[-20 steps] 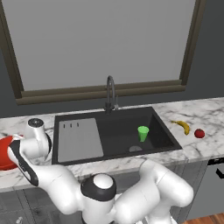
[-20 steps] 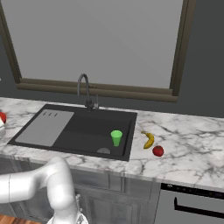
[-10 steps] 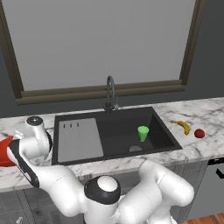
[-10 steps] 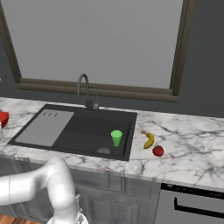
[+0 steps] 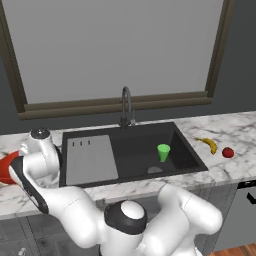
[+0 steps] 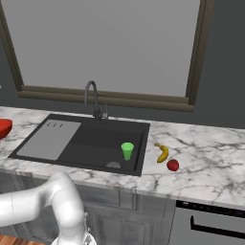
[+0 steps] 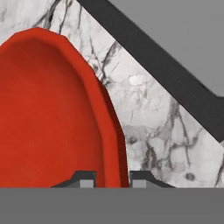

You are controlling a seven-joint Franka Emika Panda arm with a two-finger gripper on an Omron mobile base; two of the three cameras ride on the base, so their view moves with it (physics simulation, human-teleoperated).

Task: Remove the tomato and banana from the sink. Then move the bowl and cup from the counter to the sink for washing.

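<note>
Gripper [image 7: 113,178] is at the bowl [image 7: 48,118], left of the sink [image 5: 130,150] on the marble surface [image 5: 235,130]. Hand view: one fingertip [image 7: 86,178] sits inside the bowl, the other just outside, with the red rim wall running between them. Jaws are narrow and pinching the bowl's rim; the wall fills the gap between the tips.

Left base view: only a slice of the bowl [image 5: 6,167] shows past the arm, well left of the sink's grey drainboard panel [image 5: 90,159]. Right base view: the bowl [image 6: 4,128] is cut by the frame edge, left of the sink [image 6: 83,143]. Can't tell from any view whether the bowl is touching the surface or lifted.

Cup [image 5: 163,152] stands upright inside the sink basin, near its right wall, just beside the drain hole [image 5: 154,170]. Same in the right base view: cup [image 6: 127,150] is in the basin.

Banana [image 5: 208,144] and tomato [image 5: 228,152] lie on the surface right of the sink, near each other but apart, the tomato farther from the sink. Faucet [image 5: 126,107] is behind the sink at mid-width.
</note>
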